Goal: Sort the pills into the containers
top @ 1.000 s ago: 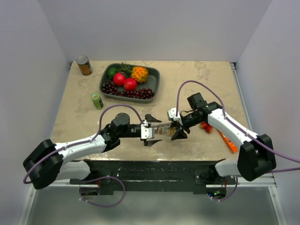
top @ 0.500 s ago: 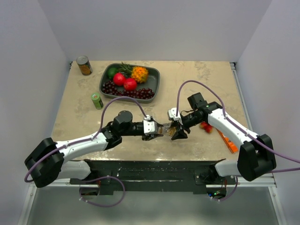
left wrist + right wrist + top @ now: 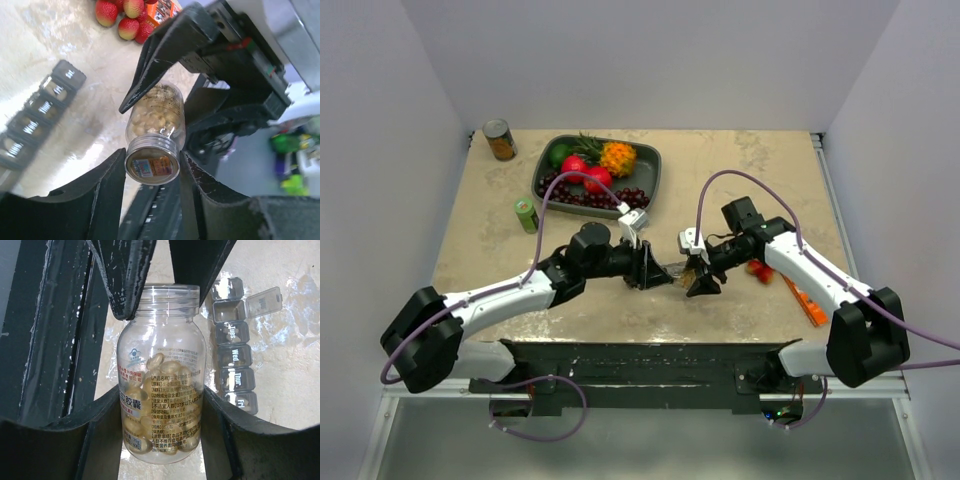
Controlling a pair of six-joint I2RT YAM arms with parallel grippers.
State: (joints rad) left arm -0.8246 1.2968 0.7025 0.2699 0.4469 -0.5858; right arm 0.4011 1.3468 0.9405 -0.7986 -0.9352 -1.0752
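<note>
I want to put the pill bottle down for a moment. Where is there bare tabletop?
Bare table lies far right, between the fruit tray and the right edge. The middle is crowded: left gripper and right gripper both hold the pill bottle there, with strawberries and an orange item right of them.

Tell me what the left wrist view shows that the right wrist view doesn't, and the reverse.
Left wrist only: the cap end-on, strawberries and an orange box. Right wrist only: the label readable, legible day names on the organizer, and one lid flipped open. Both: the bottle of pills, the left gripper at its cap, the right gripper round its body, and the organizer.
</note>
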